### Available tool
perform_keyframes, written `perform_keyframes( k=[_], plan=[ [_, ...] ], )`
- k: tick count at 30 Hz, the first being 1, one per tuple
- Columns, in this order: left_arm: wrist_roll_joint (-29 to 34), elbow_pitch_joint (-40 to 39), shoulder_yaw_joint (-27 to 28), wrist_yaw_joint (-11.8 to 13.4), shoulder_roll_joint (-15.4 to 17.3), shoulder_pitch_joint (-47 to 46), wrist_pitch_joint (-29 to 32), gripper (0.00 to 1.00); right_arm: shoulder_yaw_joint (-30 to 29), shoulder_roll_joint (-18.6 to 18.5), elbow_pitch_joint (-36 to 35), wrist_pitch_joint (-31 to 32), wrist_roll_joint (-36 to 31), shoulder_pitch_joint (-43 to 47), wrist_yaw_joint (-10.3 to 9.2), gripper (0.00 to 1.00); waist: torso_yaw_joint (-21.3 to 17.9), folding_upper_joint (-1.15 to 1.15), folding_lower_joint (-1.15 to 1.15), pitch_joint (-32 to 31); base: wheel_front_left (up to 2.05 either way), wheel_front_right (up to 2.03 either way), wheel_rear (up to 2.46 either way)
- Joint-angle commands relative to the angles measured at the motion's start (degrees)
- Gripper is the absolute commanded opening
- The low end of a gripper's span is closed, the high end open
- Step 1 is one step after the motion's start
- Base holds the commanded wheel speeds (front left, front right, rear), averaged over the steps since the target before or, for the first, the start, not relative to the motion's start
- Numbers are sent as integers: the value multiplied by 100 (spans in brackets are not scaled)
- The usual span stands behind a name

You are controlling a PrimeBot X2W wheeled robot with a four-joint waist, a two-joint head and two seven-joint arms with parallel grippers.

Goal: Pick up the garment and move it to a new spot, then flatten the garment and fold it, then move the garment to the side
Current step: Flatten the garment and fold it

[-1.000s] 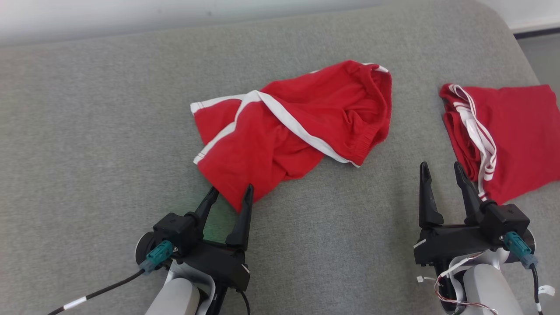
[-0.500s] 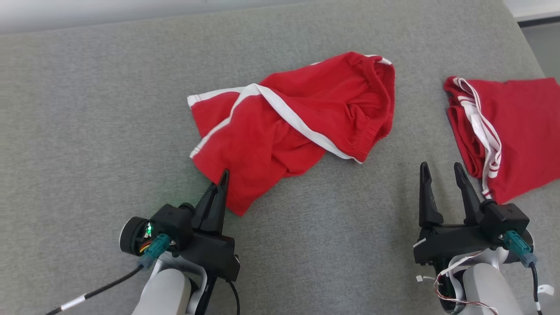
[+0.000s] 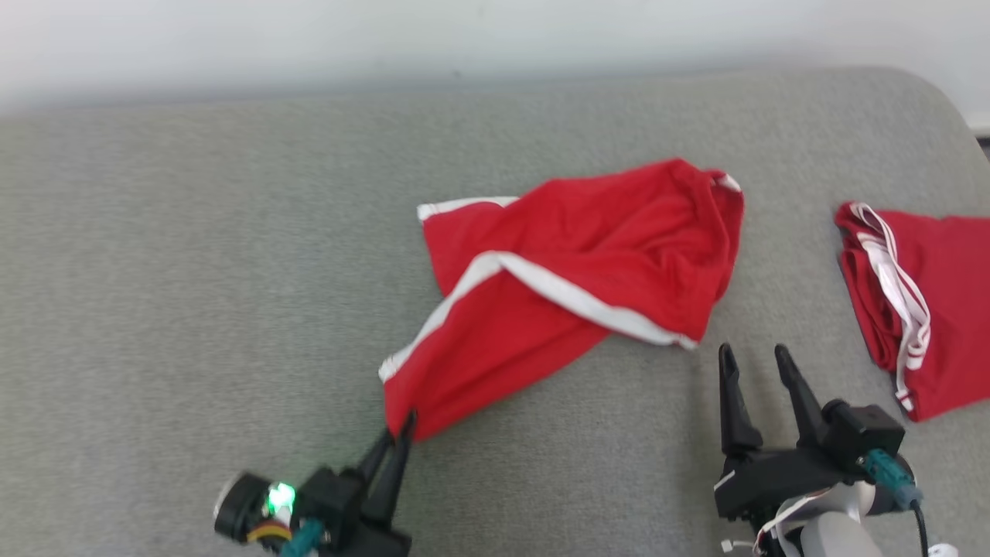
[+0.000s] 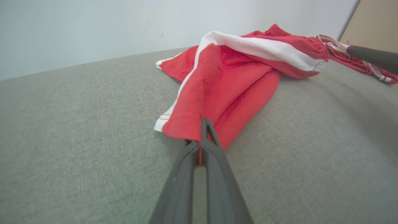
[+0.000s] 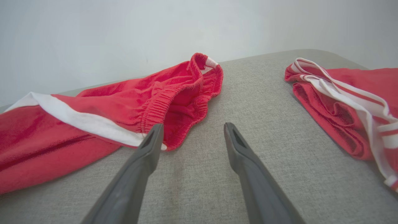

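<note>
Left gripper [image 3: 401, 427] pinched tight on the near hem corner of the red shorts [image 3: 588, 255]. They're soft jersey with a broad white side stripe and a gathered elastic waistband at the far right end. Cloth tapers to a point at the pinch; the rest lies rumpled mid-surface on grey coarse-weave upholstery [image 3: 193, 271]. Right gripper [image 3: 752, 352] has its fingers spread, empty, near the waistband. Second red striped garment [image 3: 928, 309] is folded at the right edge.

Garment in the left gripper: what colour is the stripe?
White stripe on the red garment; left wrist view shows it best.
</note>
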Motion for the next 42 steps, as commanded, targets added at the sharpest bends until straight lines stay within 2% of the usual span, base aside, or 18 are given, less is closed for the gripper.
perform_keyframes(
  k=[1, 4, 9, 15, 18, 19, 20, 28, 36, 42],
  plan=[
    [-24, 52, -54, 13, 67, 240, -17, 0, 50, 9, 44, -4, 47, 133, -15, 100, 379, 0, 0, -403, 0, 0, 0],
    [-21, 147, -81, 13, 153, 492, -17, 0, 113, 11, 91, -4, 89, 208, -15, 100, 457, 0, 0, -550, 0, 0, 0],
    [62, 277, 190, 21, 318, 719, -17, 0, 169, 11, 155, -4, 96, 304, -15, 100, 512, 0, 0, -720, 0, 0, 0],
    [162, 437, 683, 203, 499, 968, -17, 0, 293, 12, 203, -4, 159, 478, -15, 100, 528, 0, 0, -917, 0, 0, 0],
    [176, 544, 883, 352, 427, 1129, -17, 0, 468, 13, 213, -4, 206, 545, -15, 100, 528, 0, 0, -950, 0, 0, 0],
    [162, 585, 936, 371, 370, 1169, -17, 25, 533, 12, 219, -3, 206, 570, -15, 100, 530, 0, 0, -954, 0, 0, 0],
    [153, 589, 969, 384, 326, 1192, -17, 100, 587, 13, 228, -4, 224, 587, -15, 100, 531, 0, 0, -951, 0, 0, 0],
    [221, 363, 1425, 759, -151, 1530, -17, 100, 1158, 12, 170, -4, 361, 763, -15, 100, 595, 0, 0, -934, 0, 0, 0],
    [402, 131, 1565, 674, -341, 1664, -17, 100, 1938, 7, 315, -4, 632, 890, -15, 100, 719, 0, 0, -967, 0, 0, 0],
    [461, 31, 1608, 614, -406, 1657, -17, 100, 2164, 8, 666, -4, 891, 761, -15, 100, 855, 0, 0, -954, 0, 0, 0]
  ],
)
